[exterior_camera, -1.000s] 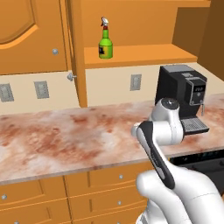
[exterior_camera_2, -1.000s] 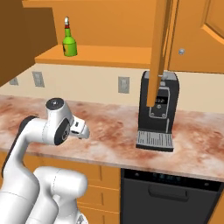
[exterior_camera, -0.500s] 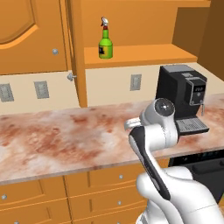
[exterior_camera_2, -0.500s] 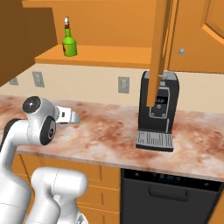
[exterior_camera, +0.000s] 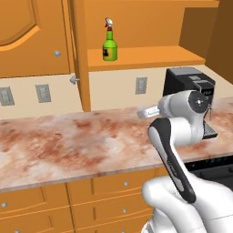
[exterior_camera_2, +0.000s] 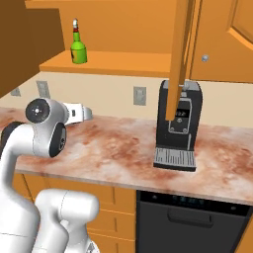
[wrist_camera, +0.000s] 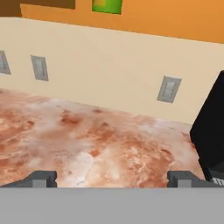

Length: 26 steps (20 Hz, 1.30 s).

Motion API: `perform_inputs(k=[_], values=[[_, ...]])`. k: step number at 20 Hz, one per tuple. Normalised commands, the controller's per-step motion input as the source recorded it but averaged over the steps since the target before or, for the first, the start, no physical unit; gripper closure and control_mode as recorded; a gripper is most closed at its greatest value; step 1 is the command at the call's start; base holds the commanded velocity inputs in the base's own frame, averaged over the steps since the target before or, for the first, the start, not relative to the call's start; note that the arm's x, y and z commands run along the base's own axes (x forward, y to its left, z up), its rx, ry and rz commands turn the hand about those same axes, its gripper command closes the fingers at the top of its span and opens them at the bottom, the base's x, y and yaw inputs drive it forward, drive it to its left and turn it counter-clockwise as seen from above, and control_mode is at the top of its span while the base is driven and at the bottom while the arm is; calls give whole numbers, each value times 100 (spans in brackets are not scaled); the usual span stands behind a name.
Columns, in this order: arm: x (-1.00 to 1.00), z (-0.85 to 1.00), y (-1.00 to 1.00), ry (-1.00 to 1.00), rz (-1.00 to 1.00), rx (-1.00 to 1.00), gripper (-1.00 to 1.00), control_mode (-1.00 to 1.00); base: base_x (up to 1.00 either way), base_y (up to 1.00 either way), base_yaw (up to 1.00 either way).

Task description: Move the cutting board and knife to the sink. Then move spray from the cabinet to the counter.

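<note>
Spray [wrist_camera: 106, 5]: top edge cuts all but its green base. Coffee machine [wrist_camera: 212, 140]: clipped by right edge. Label [exterior_camera: 107, 54] unreadable.

arm [exterior_camera: 175, 136] apparently now swung rightward

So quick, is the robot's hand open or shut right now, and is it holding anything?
Hand: open wide, holding nothing, hovering over the counter.

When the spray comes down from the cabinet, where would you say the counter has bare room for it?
The counter is bare from the coffee machine leftward, along the wall outlets. It is tighter at the right, beside the machine's drip tray. The spray stands alone on the cabinet shelf.
</note>
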Motion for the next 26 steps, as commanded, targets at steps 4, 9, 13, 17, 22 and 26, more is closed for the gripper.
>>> perform_inputs(k=[4,9,13,17,22,26], values=[[-41,89,1,-12,1,4,-100,-100,0,0,0],[-31,76,9,-13,-2,-1,-100,-100,0,0,0],[-2,50,2,-2,-4,1,-100,-100,0,0,0],[1,18,0,0,-5,2,-100,-100,0,0,0],[4,31,0,0,-7,5,-100,-100,0,0,0],[18,36,0,0,-3,3,-100,-100,0,0,0]])
